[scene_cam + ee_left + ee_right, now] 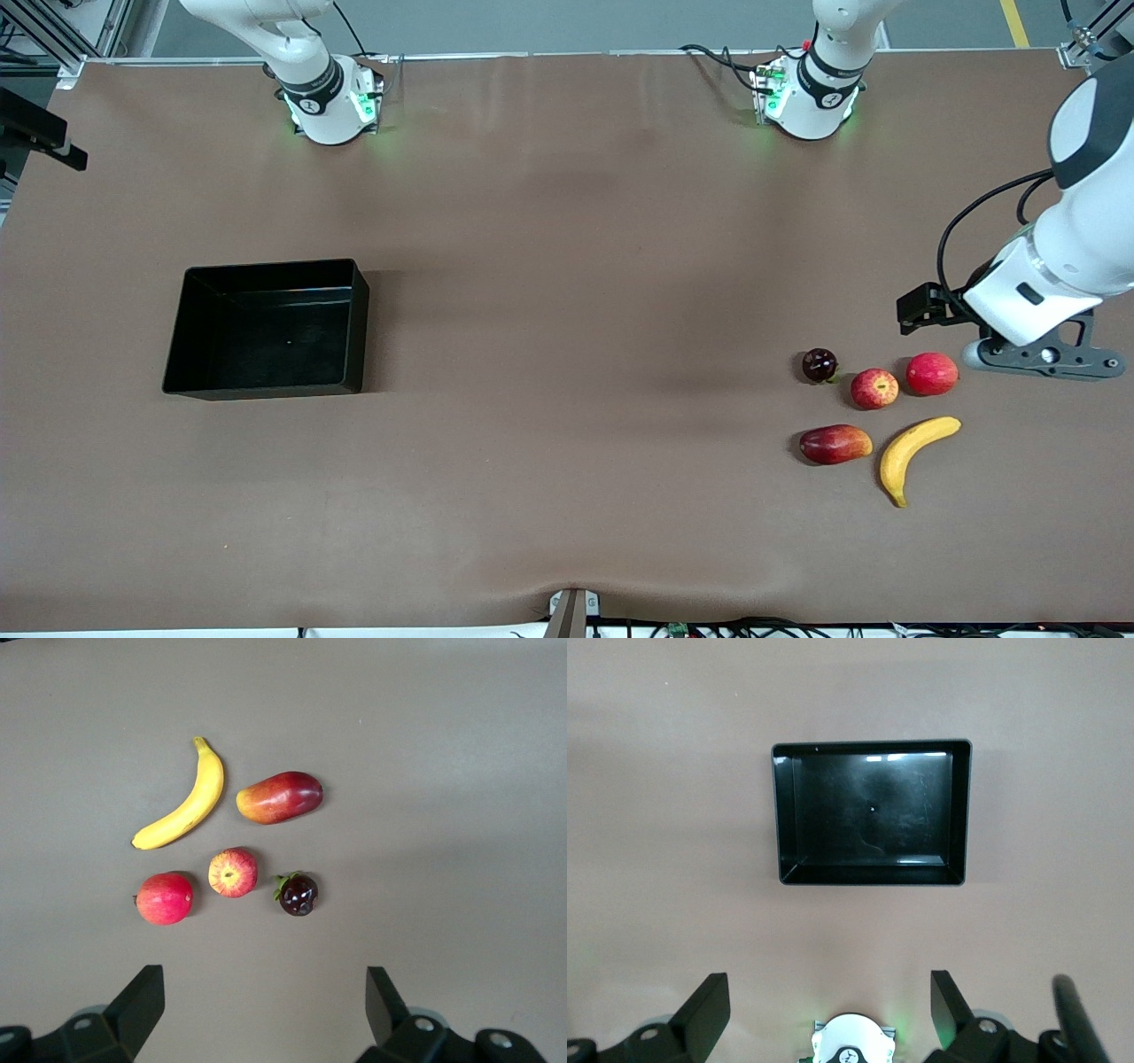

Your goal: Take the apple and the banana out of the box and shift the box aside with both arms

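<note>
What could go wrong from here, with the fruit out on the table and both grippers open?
1. The apple sits close between the pinkish-red fruit and dark fruit; the open left gripper over the table beside them could nudge or pick the wrong one.
2. The box is empty; the open right gripper alone might skew it.

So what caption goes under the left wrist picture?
Open left tool over banana, apple and three other fruits on the brown table.

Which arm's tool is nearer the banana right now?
Left. The left tool hangs open over the table beside the fruit cluster holding the banana; the right tool, also open, is above the box.
</note>
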Robot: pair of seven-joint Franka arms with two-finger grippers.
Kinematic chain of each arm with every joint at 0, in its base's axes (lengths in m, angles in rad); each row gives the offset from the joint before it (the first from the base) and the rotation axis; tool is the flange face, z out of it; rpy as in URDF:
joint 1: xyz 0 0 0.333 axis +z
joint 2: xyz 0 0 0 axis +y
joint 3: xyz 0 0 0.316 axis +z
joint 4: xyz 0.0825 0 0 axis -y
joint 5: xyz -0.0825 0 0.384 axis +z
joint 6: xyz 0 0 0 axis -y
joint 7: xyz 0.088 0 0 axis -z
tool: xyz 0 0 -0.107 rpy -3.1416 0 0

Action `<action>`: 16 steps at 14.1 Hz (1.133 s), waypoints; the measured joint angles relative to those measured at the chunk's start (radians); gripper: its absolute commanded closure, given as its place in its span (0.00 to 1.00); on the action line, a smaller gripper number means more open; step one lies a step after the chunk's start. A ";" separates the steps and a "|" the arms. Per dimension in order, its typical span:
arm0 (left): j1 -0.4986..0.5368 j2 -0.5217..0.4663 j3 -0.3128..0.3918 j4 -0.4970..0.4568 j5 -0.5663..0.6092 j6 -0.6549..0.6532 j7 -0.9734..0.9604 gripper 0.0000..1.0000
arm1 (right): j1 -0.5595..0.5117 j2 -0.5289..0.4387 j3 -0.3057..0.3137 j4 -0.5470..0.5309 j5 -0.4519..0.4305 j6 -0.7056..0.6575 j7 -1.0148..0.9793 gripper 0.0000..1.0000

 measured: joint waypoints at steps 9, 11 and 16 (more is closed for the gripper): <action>0.035 0.000 0.000 0.003 -0.004 -0.009 0.000 0.00 | -0.007 -0.011 0.018 -0.032 -0.062 0.009 0.001 0.00; 0.047 0.000 0.000 0.007 -0.026 -0.028 0.000 0.00 | -0.007 -0.011 0.022 -0.033 -0.062 0.009 0.001 0.00; 0.052 -0.019 -0.002 0.022 -0.045 -0.044 0.000 0.00 | -0.011 -0.011 0.030 -0.033 -0.062 0.009 -0.006 0.00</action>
